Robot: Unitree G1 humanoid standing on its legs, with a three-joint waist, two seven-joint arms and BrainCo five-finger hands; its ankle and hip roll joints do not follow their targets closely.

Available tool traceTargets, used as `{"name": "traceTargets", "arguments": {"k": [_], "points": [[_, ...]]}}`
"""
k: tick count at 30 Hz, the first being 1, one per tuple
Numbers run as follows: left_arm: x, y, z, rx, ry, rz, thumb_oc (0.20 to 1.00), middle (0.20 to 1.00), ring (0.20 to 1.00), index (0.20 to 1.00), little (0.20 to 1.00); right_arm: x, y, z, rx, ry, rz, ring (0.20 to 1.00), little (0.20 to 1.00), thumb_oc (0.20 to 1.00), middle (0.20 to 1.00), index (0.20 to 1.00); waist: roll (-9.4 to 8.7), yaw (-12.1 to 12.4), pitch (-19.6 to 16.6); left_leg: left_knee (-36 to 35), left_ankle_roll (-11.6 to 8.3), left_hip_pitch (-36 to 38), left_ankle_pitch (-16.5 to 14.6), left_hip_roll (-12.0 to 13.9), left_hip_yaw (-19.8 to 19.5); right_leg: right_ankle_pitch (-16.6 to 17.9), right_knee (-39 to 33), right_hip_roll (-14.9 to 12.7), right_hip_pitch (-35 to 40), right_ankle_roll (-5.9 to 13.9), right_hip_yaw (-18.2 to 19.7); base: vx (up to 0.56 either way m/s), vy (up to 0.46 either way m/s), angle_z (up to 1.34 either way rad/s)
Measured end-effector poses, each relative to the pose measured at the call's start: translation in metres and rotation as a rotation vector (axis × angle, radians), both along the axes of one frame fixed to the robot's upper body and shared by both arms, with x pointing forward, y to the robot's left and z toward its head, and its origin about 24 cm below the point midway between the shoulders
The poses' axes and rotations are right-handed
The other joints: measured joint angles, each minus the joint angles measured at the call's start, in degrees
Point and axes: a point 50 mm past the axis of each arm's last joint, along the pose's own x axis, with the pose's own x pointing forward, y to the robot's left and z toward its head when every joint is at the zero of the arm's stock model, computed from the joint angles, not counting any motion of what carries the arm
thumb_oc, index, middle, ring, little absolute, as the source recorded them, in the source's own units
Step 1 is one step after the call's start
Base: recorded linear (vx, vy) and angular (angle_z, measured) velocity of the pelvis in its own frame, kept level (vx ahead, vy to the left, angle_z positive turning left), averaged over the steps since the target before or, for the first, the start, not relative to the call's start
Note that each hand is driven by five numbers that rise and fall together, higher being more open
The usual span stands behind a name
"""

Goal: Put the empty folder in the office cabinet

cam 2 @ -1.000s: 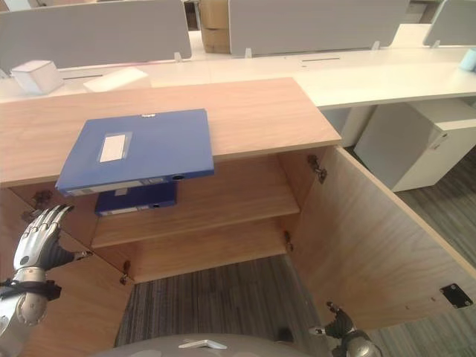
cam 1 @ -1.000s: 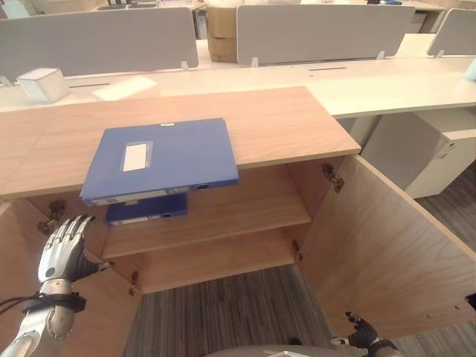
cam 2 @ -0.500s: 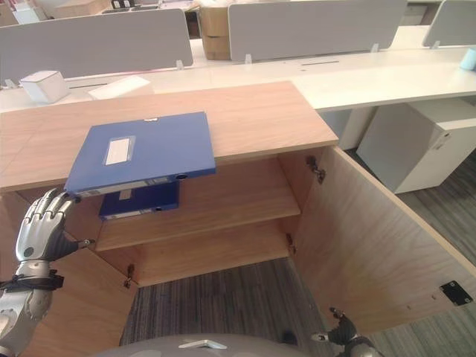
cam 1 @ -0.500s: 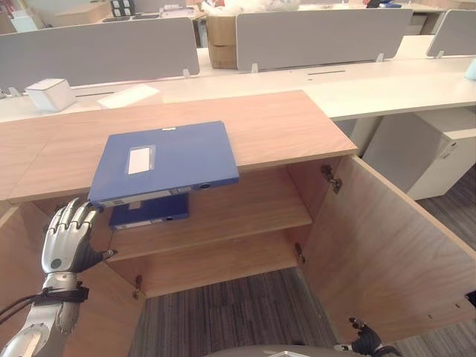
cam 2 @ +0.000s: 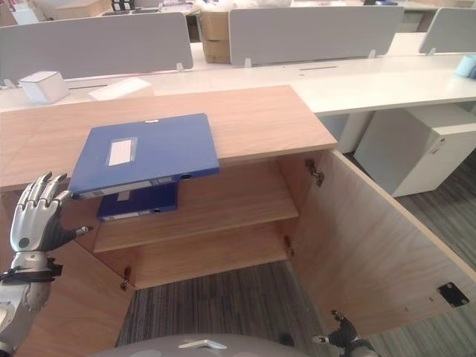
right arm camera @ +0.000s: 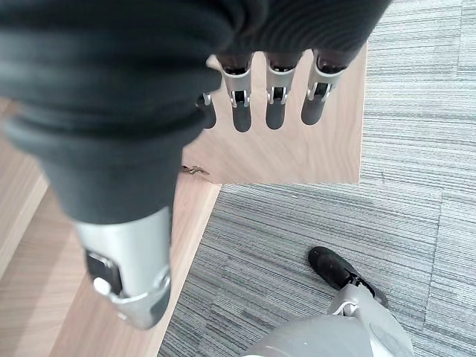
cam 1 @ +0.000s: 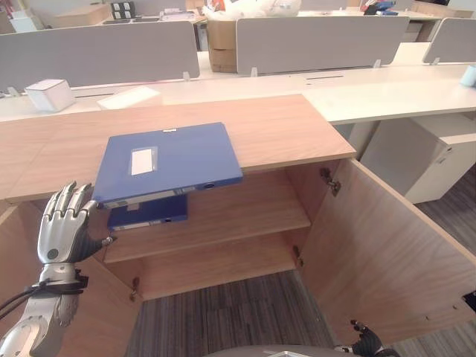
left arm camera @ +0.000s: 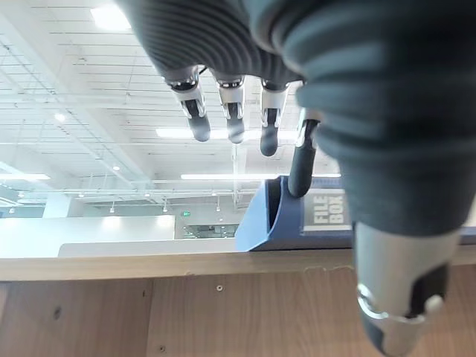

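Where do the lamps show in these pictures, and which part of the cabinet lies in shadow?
Left wrist view: bright ceiling lamps glow behind the left hand and the blue folder. Left eye view: soft even light on the cabinet top; the upper shelf beneath it is dimmer, darkest around the second folder.

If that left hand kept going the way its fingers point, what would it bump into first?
Most likely the blue folder on the cabinet top. The left hand is open with its fingertips at the folder's near left corner, though actual contact is hard to judge.
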Motion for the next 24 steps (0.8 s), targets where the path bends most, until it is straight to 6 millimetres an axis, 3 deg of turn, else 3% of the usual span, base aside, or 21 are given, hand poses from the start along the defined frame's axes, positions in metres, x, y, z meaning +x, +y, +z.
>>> {"name": "traceTargets", "arguments": {"k": [8,15,24], "points": [[0.004,-0.005,0.011,0.016,-0.053,-0.042,1.0,1.0,1.0,1.0,1.0,0.001,0.005,-0.001,0.013,0.0,-0.002,1.0,1.0,1.0,1.0,1.0,-0.7,0.01,0.2,0.0,0.22,0.04,-0.15,0.03,0.04,0.02,0.0,0.01,0.0,0.02,0.0,0.0,0.0,0.0],[0.03,-0.015,0.023,0.058,-0.075,-0.128,1.0,1.0,1.0,1.0,1.0,0.003,0.008,-0.002,0.02,-0.002,0.019,1.0,1.0,1.0,1.0,1.0,-0.77,-1.03,0.14,0.01,0.22,0.29,0.3,-0.01,0.77,0.26,0.0,0.17,-0.14,-0.19,0.67,0.01,0.0,-0.04],[0.049,0.001,0.002,0.106,0.035,-0.061,1.0,1.0,1.0,1.0,1.0,0.004,0.008,-0.001,0.02,-0.008,0.017,1.0,1.0,1.0,1.0,1.0,0.06,-4.09,0.24,0.0,0.12,1.0,0.03,0.0,2.32,0.46,0.0,0.56,-0.21,-0.29,2.06,0.02,0.012,-0.09]]}}
